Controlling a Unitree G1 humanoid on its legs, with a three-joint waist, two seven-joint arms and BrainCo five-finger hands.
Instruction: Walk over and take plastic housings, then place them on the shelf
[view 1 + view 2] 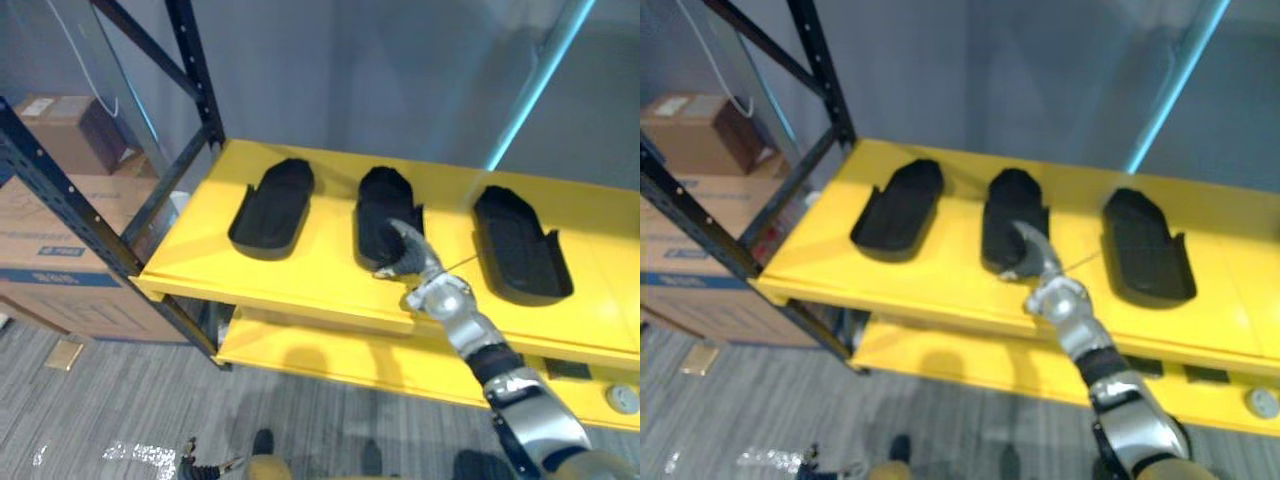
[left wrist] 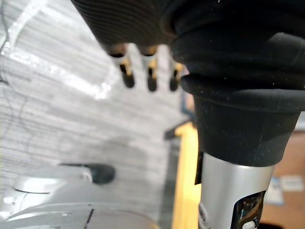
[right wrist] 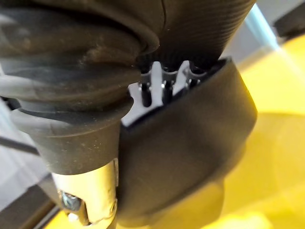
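On the yellow shelf [image 1: 300,285] the left housing [image 1: 272,208] and right housing [image 1: 520,245] already lie, my right hand [image 1: 412,258] is open at the near end of the middle housing [image 1: 383,200] resting between them, so I judge the release is done, and my left hand [image 2: 151,76] hangs open, empty.

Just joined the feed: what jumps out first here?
Three black plastic housings lie in a row on the bright yellow shelf. The right hand is at the near end of the middle housing; the left hand hangs open over the grey floor.
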